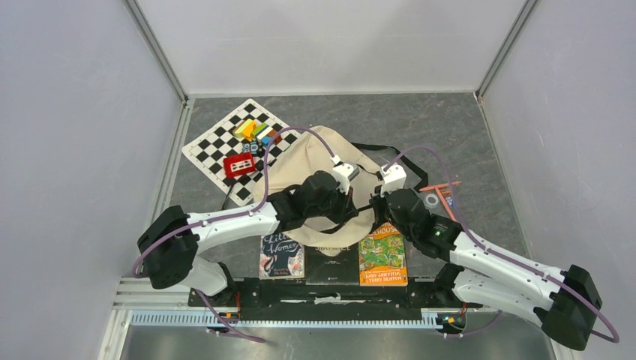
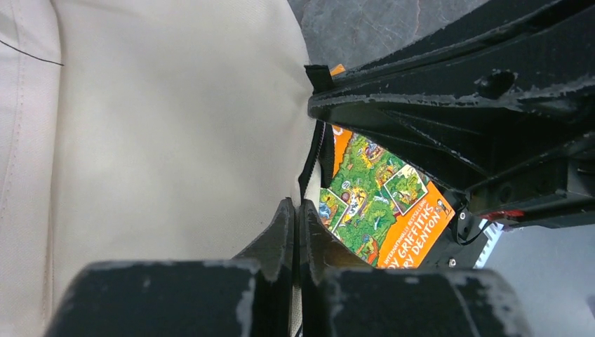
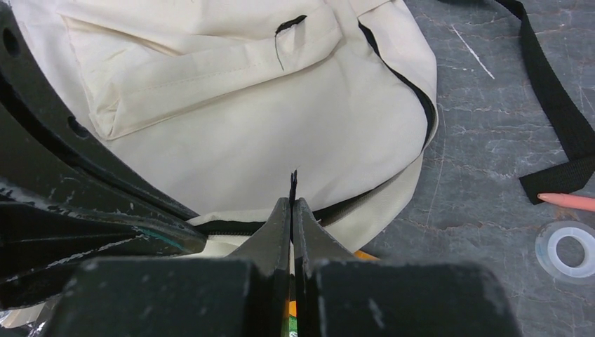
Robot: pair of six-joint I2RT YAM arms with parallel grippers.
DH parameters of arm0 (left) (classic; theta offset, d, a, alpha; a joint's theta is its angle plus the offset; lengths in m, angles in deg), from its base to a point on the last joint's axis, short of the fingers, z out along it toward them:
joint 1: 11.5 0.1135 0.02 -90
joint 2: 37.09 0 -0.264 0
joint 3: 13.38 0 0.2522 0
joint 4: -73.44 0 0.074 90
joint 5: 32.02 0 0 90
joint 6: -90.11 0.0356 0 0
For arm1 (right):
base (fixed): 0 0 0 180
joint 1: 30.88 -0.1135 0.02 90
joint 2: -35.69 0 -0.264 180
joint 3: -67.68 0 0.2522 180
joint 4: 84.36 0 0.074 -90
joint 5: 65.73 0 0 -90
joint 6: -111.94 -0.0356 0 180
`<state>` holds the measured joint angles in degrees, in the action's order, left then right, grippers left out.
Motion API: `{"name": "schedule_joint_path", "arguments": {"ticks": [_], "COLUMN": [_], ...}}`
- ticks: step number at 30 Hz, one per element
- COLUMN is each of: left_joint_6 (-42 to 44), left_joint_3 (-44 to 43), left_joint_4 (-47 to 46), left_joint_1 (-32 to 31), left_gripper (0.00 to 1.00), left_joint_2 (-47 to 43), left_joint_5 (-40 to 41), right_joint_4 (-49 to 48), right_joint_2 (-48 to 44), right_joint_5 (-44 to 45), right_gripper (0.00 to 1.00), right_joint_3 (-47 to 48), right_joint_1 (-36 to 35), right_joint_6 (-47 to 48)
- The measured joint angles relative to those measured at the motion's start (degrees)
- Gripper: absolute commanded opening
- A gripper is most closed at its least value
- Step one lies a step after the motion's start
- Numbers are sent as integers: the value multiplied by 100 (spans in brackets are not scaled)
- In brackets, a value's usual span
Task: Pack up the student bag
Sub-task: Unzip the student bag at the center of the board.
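Observation:
The student bag [image 1: 315, 161] is a cream canvas backpack lying flat mid-table, its black-trimmed opening toward the arms. Both grippers meet at that near edge. My left gripper [image 1: 355, 201] [image 2: 296, 208] is shut, with a sliver of cream fabric between its fingers beside the black zipper trim [image 2: 313, 158]. My right gripper [image 1: 373, 201] [image 3: 292, 202] is shut on a thin black tab at the bag's zipper line; the tab's tip [image 3: 292, 181] sticks out past the fingertips. An orange and green book [image 1: 383, 255] [image 2: 382, 210] lies just below the bag's edge.
Two more books [image 1: 281, 255] [image 1: 334, 260] lie along the near edge. A chessboard [image 1: 217, 146] with coloured blocks [image 1: 255, 131] and a red item [image 1: 238, 165] sits at the back left. A black strap [image 3: 554, 105], pink pencil [image 3: 570, 202] and tape ring [image 3: 570, 249] lie right of the bag.

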<state>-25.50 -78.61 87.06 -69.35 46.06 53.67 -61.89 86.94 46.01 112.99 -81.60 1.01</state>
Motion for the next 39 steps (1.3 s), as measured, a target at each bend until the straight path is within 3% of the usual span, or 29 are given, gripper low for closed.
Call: {"name": "schedule_joint_path", "arguments": {"ticks": [9, 25, 27, 29, 31, 34, 39], "left_joint_6": [234, 402, 402, 382, 354, 289, 225], "left_joint_3": [452, 1526, 1558, 1565, 1563, 1478, 850], "left_joint_4": [-116, 850, 953, 1075, 1298, 1506, 1379], "left_joint_1": [24, 24, 24, 24, 22, 22, 22], "left_gripper": [2, 3, 25, 32, 48, 63, 66], "left_joint_2": [-328, -2463, -2680, -2796, -2850, -2732, -2020], "left_joint_5": [-341, -142, -59, -17, -15, -11, -39], "right_joint_4": [422, 509, 463, 413, 382, 382, 382], "right_joint_2": [66, 437, 461, 463, 461, 428, 262], "right_joint_5": [595, 295, 103, -57, -155, -374, -715], "right_gripper": [0, 0, 0, 0, 0, 0, 0], "right_joint_3": [48, 229, 232, 234, 236, 236, 236], "right_joint_1": [66, 1169, 1187, 1193, 1250, 1298, 1296], "right_joint_6": [199, 413, 435, 483, 562, 634, 684]}}
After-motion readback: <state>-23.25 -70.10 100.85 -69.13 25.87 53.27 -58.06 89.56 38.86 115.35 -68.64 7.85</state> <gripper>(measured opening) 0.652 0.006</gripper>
